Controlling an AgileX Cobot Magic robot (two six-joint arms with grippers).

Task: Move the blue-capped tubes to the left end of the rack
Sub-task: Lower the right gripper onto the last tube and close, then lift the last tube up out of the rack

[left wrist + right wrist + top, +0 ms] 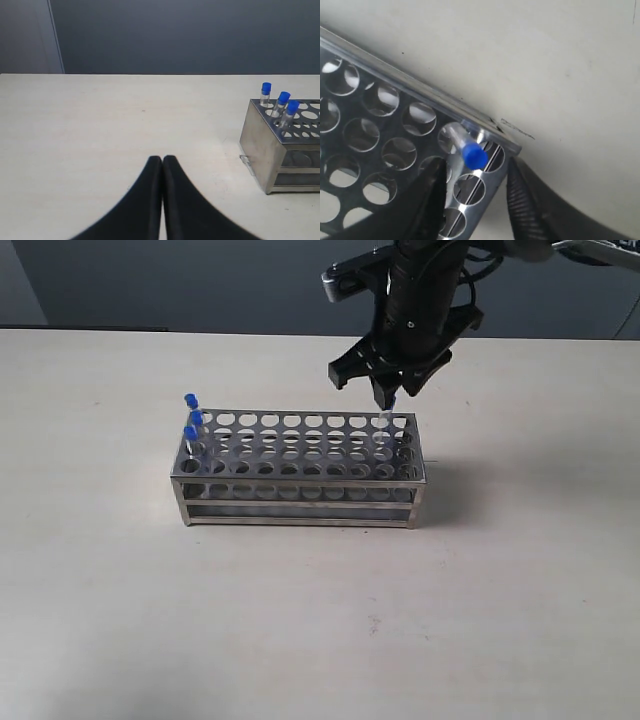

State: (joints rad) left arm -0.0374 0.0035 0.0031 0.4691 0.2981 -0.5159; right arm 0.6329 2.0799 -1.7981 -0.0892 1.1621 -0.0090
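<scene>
The steel rack (300, 492) stands mid-table. Three blue-capped tubes (192, 418) sit in holes at its left end, also seen in the left wrist view as blue-capped tubes (283, 97) in the rack (267, 150). A fourth blue-capped tube (473, 155) leans in the hole next to a corner hole at the rack's right end (415, 87). My right gripper (476, 176) hangs open just above it, one finger on each side of the cap, touching nothing; in the exterior view the right gripper (383, 390) covers that cap. My left gripper (162, 160) is shut and empty over bare table, well away from the rack.
The rack's other holes are empty. Pale tabletop (320, 620) lies all around the rack. A dark wall (180, 280) runs behind the table's far edge.
</scene>
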